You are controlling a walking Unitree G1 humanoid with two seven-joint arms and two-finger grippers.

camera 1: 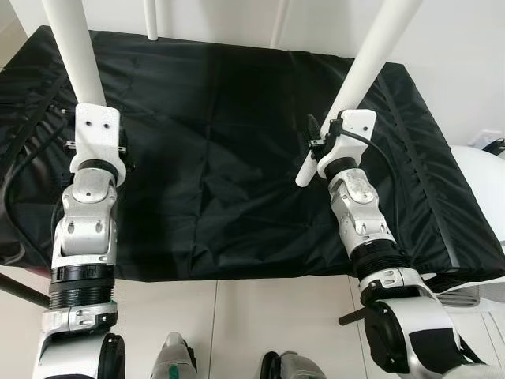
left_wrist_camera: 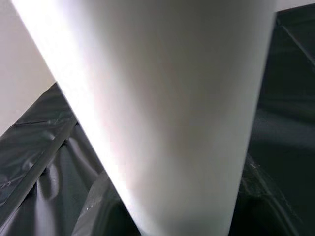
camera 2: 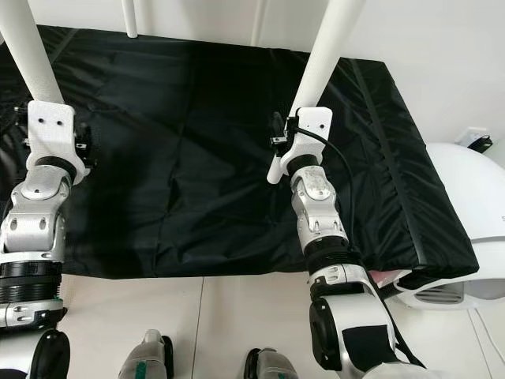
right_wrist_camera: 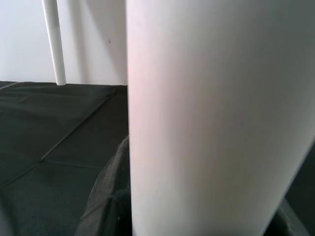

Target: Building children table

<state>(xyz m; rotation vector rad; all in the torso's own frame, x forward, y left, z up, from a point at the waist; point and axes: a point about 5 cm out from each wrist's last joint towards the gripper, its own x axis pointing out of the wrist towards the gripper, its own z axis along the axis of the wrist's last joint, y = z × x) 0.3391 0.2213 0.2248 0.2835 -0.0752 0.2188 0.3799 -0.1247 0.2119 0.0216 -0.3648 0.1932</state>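
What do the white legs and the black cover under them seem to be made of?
The white legs look like painted wood or plastic; their smooth, matte surface shows no grain, so I cannot say which. The left gripper and the right gripper are each at one leg. The black cover looks like thin woven synthetic cloth: it has creases, stitched seams and a slight sheen.

Your head pair looks steeply down onto the black cover (camera 1: pixel 237 158), both eyes sharing it and both arms. Each wrist camera sits hard against a white leg (left_wrist_camera: pixel 167 113), the cover behind.
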